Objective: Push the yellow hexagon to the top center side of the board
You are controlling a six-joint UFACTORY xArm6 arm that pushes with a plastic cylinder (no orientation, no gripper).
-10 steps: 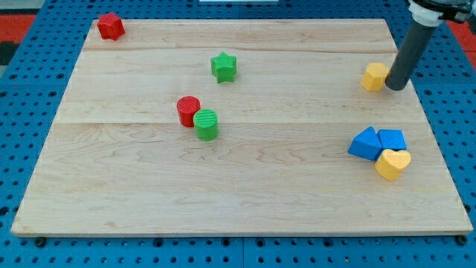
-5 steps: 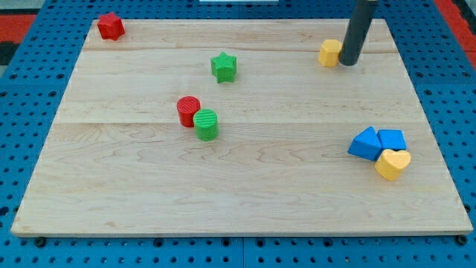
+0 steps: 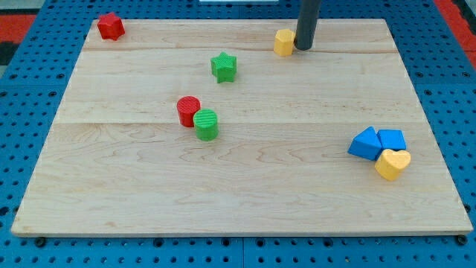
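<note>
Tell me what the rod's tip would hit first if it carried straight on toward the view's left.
My tip sits right against the yellow hexagon, so it meets that first. Beyond it the top strip looks free until the red block, though depth is uncertain.

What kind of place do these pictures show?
Probably a robotics lab bench: a wooden board lies on a blue perforated base, with small blocks like the yellow hexagon beside my tip.

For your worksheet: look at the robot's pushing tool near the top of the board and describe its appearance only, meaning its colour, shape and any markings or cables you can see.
Only a straight, round rod shows, dark grey to black, plain and smooth, running up out of the view's top. My tip is its blunt lower end, beside the yellow hexagon. No markings, cables or arm links are visible.
</note>
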